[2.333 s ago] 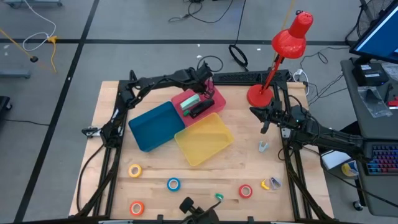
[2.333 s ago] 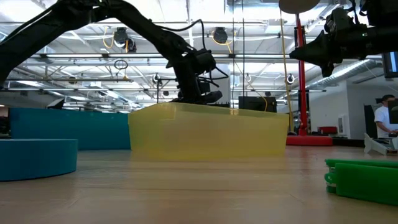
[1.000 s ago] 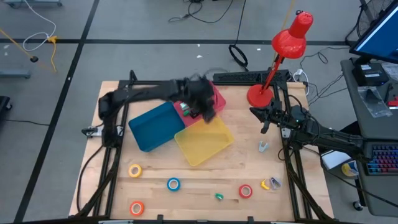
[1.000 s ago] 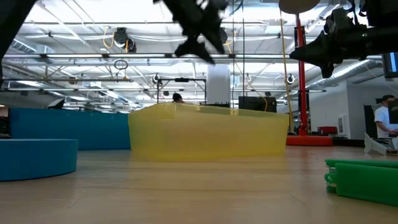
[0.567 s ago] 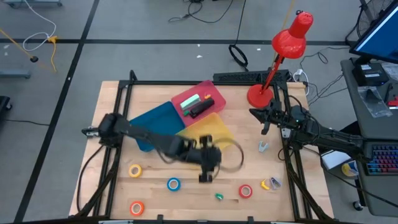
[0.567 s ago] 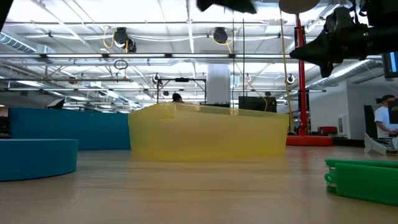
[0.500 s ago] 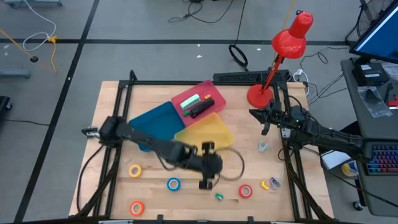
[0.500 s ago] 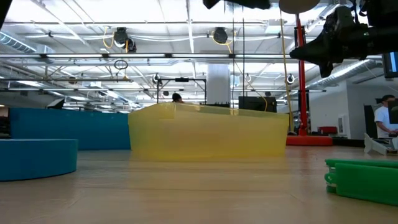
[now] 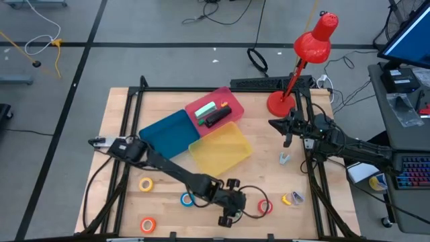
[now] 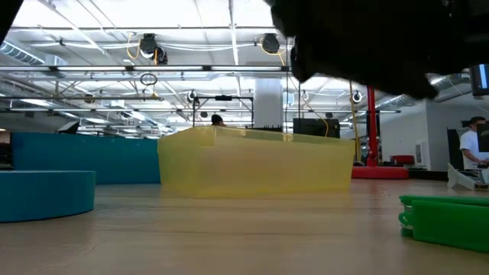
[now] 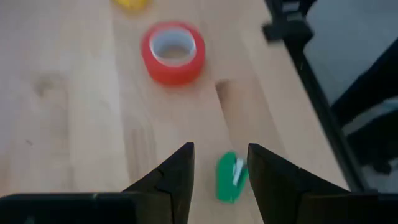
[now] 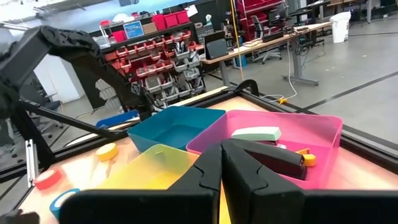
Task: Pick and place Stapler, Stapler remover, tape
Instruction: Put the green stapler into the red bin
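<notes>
We see the left gripper (image 11: 217, 163), fingers apart, above the green stapler remover (image 11: 229, 178) near the red tape (image 11: 173, 52); right gripper (image 12: 221, 163) fingers closed.

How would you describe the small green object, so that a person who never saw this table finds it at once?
Start at the yellow bin in the table's middle and go toward the near edge, where the left gripper hangs, fingers apart. The small green object lies flat on the wood between those fingers. Unlike the red tape roll beyond it, it is not a ring.
</notes>
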Controlling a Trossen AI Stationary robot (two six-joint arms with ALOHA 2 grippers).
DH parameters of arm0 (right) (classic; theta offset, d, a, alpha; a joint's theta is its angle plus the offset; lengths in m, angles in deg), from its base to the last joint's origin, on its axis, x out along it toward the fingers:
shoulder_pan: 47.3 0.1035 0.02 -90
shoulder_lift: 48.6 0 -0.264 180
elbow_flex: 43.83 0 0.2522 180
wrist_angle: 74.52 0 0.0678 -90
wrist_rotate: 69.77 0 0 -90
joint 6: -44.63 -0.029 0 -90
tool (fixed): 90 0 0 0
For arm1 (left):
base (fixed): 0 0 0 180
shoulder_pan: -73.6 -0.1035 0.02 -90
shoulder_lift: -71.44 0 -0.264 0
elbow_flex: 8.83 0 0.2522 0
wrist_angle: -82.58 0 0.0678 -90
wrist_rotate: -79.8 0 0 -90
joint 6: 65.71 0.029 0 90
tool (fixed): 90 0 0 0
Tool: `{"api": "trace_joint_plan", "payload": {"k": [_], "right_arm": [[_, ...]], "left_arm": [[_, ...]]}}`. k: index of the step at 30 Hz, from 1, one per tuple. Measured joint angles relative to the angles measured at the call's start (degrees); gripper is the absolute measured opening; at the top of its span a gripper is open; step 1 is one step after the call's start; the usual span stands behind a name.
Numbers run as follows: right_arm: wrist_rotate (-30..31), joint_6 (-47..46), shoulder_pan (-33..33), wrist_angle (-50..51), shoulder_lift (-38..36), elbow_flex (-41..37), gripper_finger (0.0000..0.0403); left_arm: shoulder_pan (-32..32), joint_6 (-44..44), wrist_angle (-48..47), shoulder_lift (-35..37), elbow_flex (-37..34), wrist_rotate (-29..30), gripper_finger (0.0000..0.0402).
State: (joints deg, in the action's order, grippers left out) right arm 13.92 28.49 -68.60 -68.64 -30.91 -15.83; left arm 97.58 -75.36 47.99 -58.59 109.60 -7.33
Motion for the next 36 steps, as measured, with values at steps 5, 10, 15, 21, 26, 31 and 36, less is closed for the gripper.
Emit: {"api": "trace_joint_plan", "payload": {"k": [5, 10, 15, 21, 26, 31, 36], "right_arm": [[0.0, -1.0, 0.0, 0.1, 0.0, 0.0, 0.0000], [0.0, -1.1, 0.0, 0.9, 0.0, 0.0, 0.0000], [0.0, -1.0, 0.0, 1.0, 0.0, 0.0, 0.0000], [0.0, -1.0, 0.0, 1.6, 0.0, 0.0, 0.0000], [0.2, -1.0, 0.0, 2.8, 0.0, 0.0, 0.0000], [0.2, -1.0, 0.0, 3.0, 0.0, 0.0, 0.0000], [0.2, -1.0, 0.0, 3.0, 0.0, 0.0, 0.0000]], "left_arm": [[0.2, -1.2, 0.6, -1.9, 0.0, -0.3, 0.0169], [0.6, -1.2, 1.0, -2.0, 0.0, -0.4, 0.0189], [1.3, -0.5, -0.2, -2.0, 0.0, -0.4, 0.0207], [2.0, 0.4, 0.3, -4.5, -0.1, -1.3, 0.0218], [2.0, 0.5, 0.9, -5.3, 0.0, -1.2, 0.0219], [1.8, 0.5, 0.3, -6.2, -0.1, -0.1, 0.0219], [1.6, 1.2, 0.6, -7.0, 0.0, -0.2, 0.0218]]}}
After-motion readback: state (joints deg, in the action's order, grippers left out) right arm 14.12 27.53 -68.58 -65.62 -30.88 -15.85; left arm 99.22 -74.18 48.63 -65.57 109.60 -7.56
